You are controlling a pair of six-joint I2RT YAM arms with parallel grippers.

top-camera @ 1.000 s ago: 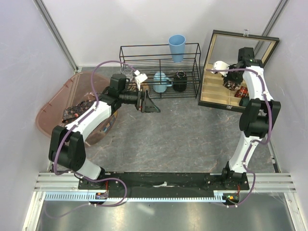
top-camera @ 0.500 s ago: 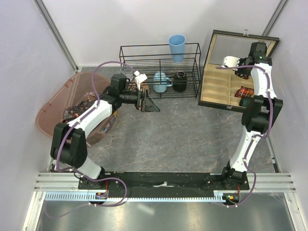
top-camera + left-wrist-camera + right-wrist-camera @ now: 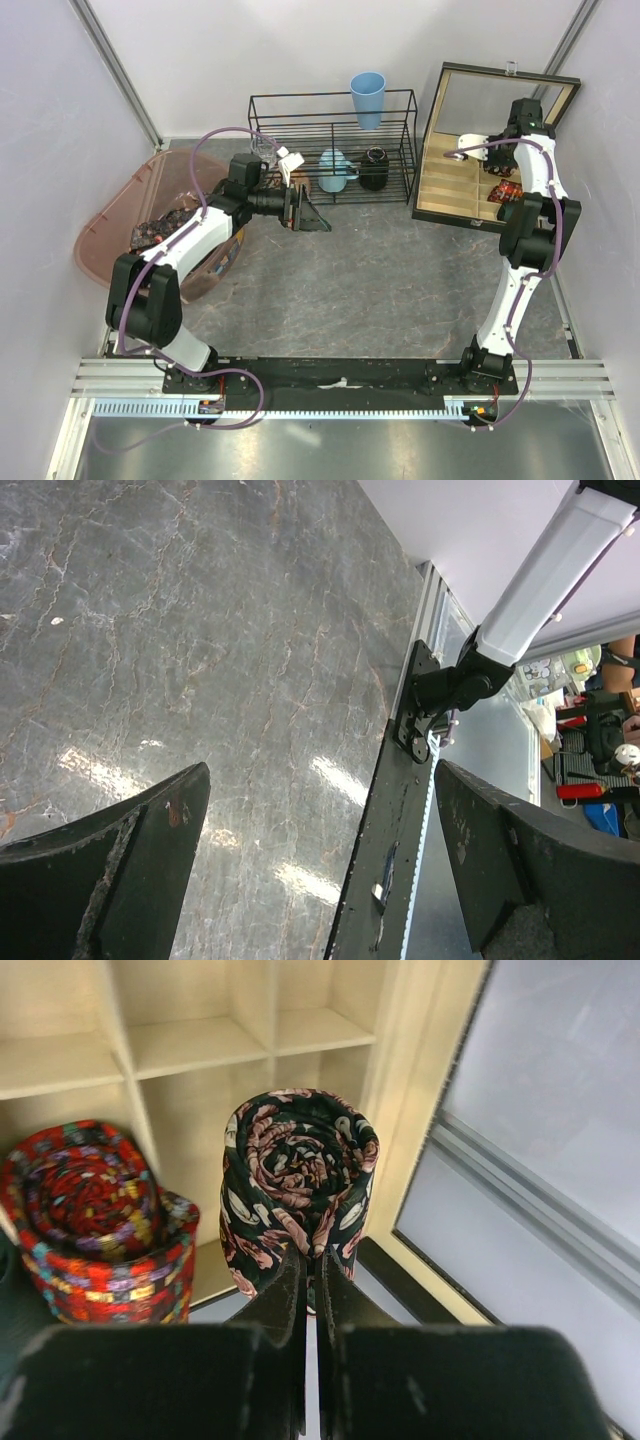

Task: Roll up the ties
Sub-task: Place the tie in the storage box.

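- A translucent pink-brown tub point(image 3: 100, 235) is noted at the far left of the desk point(image 3: 380, 290), against the side wall. Loose patterned ties point(image 3: 150, 235) are seen lying inside it.
- The left arm is extended from its base, past the tub's right rim, toward the middle of the desk.
- The left fingers point(image 3: 305, 213) are held just in front of the left end of a black wire rack point(image 3: 330, 100). In the left wrist view they are spread wide apart, with nothing between them. Only bare grey desk and the mounting rail are visible in the gap.
- The wire rack is placed at the back of the desk, in the middle. A blue cup point(image 3: 367, 98) is seen at its top level. A pale blue vessel point(image 3: 335, 170) and a dark jar point(image 3: 374, 168) are seen lower down.
- An open wooden box point(image 3: 445, 185) with a dark frame and rows of compartments is placed just right of the rack.
- The right arm is stretched up over the right part of this box.
- The right fingers point(image 3: 295, 1300) are pressed almost together. The lower edge of a dark rolled tie point(image 3: 300, 1175) is pinched at their tips.
- The dark rolled tie, patterned in pink and tan, is held as a tight coil over the box's compartments, with its spiral end facing the wrist camera.
- A red rolled tie point(image 3: 95, 1220) is seated in a compartment, to the left of the dark coil in the wrist view. The two coils do not touch.
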